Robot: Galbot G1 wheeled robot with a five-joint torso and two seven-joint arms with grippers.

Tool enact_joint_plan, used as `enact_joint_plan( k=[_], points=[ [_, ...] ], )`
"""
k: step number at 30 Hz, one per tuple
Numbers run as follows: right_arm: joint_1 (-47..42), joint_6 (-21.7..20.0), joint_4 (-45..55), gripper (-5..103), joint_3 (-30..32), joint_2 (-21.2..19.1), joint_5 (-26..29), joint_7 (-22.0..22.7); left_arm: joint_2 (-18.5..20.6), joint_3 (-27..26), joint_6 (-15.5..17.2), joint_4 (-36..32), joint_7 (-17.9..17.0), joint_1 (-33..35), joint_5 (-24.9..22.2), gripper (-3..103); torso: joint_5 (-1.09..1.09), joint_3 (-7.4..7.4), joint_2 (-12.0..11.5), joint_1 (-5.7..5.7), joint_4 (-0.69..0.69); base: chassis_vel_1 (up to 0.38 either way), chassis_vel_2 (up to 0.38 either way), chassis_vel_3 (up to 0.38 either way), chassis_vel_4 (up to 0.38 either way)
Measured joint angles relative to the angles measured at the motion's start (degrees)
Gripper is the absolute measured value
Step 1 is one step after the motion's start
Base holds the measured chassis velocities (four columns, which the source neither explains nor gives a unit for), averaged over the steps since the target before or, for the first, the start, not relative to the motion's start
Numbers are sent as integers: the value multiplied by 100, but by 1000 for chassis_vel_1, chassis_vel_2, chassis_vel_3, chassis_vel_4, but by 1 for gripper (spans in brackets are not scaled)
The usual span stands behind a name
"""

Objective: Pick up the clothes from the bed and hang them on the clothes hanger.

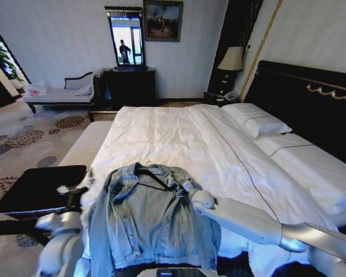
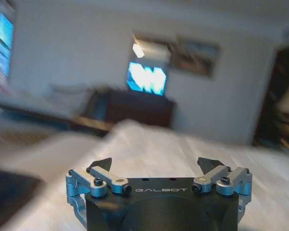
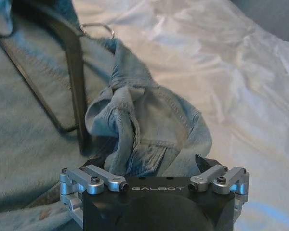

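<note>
The clothes, a light blue denim jacket [image 1: 150, 222], lie spread open on the near side of the bed [image 1: 179, 138], collar away from me. The black clothes hanger [image 1: 155, 178] rests on the jacket's collar area; its bar [image 3: 73, 67] and metal hook [image 3: 98, 29] are seen close up in the right wrist view. My right gripper [image 1: 184, 186] is down at the jacket's front edge beside the hanger. It stands open [image 3: 151, 161], with a bunched fold of denim [image 3: 135, 125] rising between its fingers. My left gripper [image 2: 155, 166] hovers open and holds nothing, at the bed's left side [image 1: 69, 193].
A black padded bench [image 1: 40, 184] stands left of the bed's foot, with a pale bench [image 1: 86, 144] beyond it. White pillows [image 1: 259, 118] and the black headboard [image 1: 311, 104] lie to the right. A dark dresser with a mirror [image 1: 130, 86] and a chaise [image 1: 63, 95] stand at the far wall.
</note>
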Motion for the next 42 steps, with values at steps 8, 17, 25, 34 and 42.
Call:
enact_joint_plan(
  k=[8, 17, 25, 34, 42],
  points=[
    [-217, 1008, 120, 100, 569, -28, 8, -33, 841, 1584, 257, 1222, 353, -749, 581, 100, 1, 0, 0, 0, 2, 0, 0, 0, 0],
    [-419, 1205, 268, 100, 1036, -58, 44, -73, 1191, 2689, 141, 2293, 468, -1645, 1137, 100, 0, 0, 0, 0, 0, 0, 0, 0, 0],
    [-476, 1214, 313, 100, 1127, -14, 53, -43, 1318, 3676, 75, 3045, 531, -2545, 1343, 100, 1, 0, -1, 0, 1, 0, 0, 0, 0],
    [-628, 1233, 430, 100, 1369, -73, 51, 12, 1182, 4080, 40, 3713, 531, -3318, 1123, 100, 1, 0, 0, 0, 1, 0, 0, 0, 0],
    [-798, 1357, 462, 100, 1575, -137, -45, 16, 928, 4206, 17, 4331, 547, -3823, 932, 100, 1, 0, -1, 0, 1, 0, 0, 0, 0]
  ],
)
